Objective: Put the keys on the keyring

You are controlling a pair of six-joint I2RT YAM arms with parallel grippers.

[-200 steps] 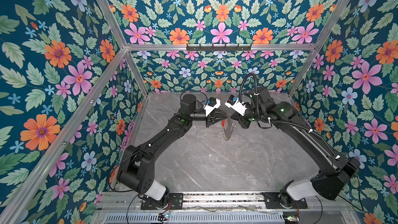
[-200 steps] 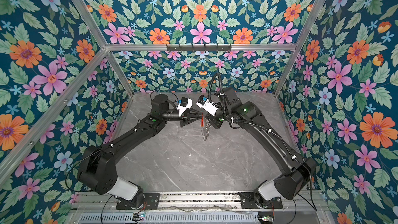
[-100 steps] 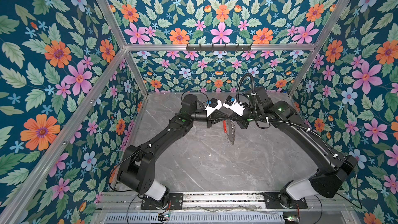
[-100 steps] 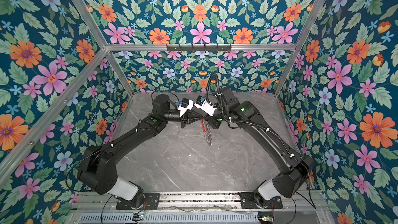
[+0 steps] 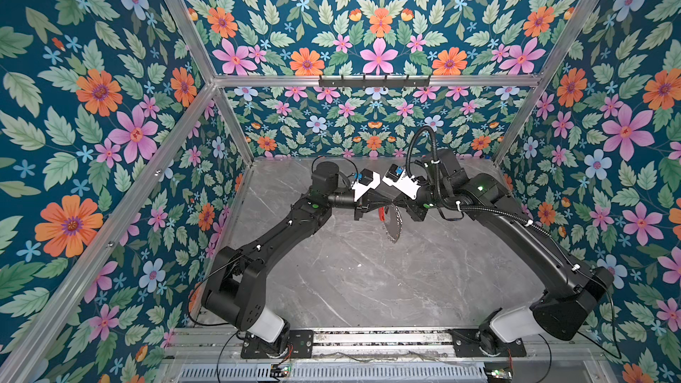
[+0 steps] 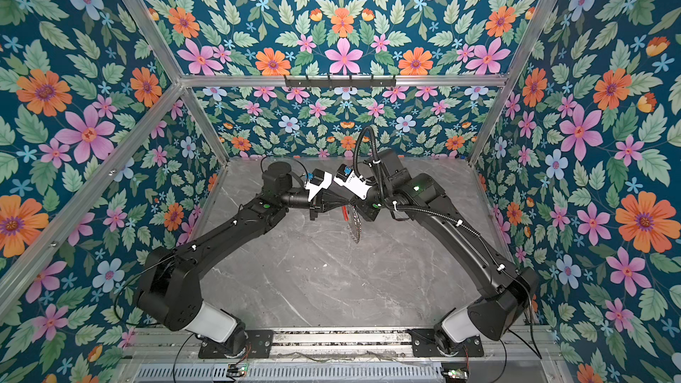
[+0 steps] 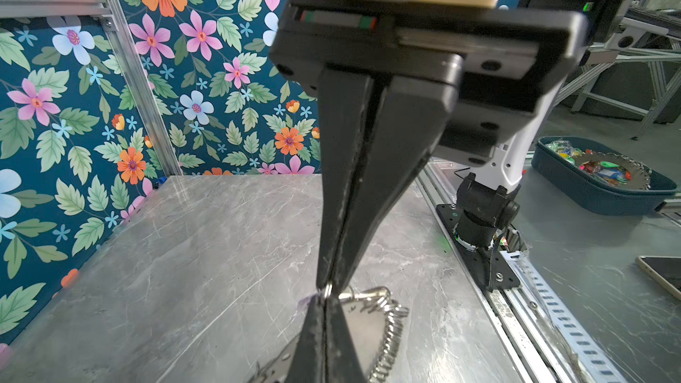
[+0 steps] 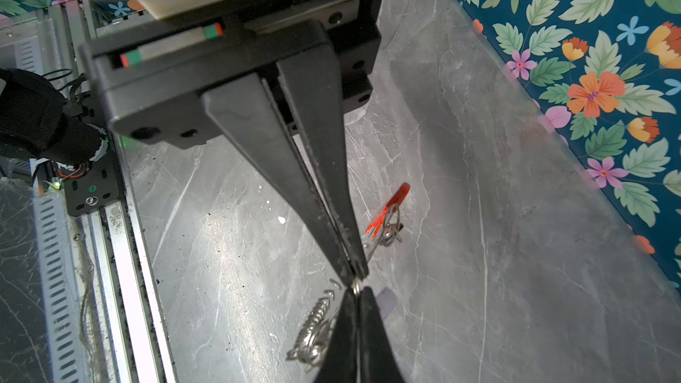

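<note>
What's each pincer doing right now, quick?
Left pincer: closed, pinching a small silver ring; which ring cannot be told.
Right pincer: closed, holding the keyring.

Viewed from high at the front in both top views, over the whole counter [image 5: 368, 281]; close along opposing jaws from each wrist.

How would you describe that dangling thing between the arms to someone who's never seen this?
Find the grey marble table inside the flowery booth, then the spot over its far half where the left gripper and right gripper meet tip to tip. The keyring hangs just below: a loop with a red plastic section and a row of small silver rings, unlike the black arms around it.
</note>
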